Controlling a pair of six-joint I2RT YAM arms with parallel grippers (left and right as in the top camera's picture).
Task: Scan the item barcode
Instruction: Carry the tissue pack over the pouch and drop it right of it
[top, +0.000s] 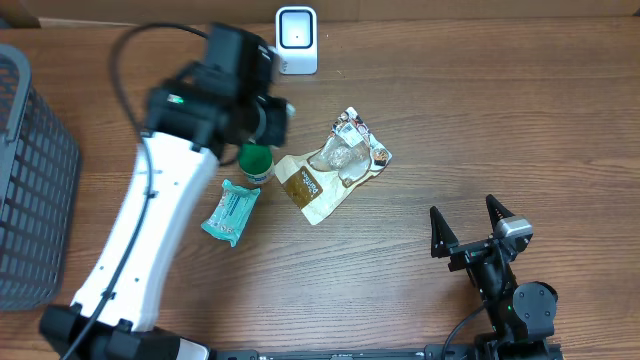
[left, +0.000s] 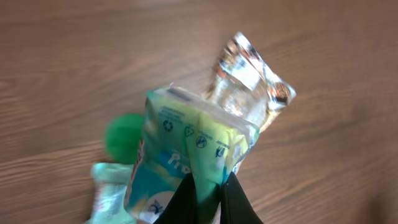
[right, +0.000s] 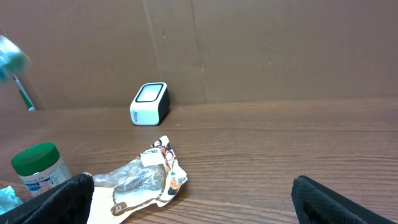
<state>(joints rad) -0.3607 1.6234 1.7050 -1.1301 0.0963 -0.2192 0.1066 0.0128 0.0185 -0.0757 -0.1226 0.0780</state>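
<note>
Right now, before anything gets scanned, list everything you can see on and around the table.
scanner: one, white, far edge of the table
basket: one, grey mesh, left edge
bottle: one, white with green cap, upright beside the left arm
flat packet: one, teal, lying near the bottle
snack bag: one, clear with brown label, lying mid-table
held packet: one, green and teal, lifted above the table
table: one, brown wood
left gripper: one, black fingers, shut on the held packet
right gripper: one, black, open and empty, near edge on the right
</note>
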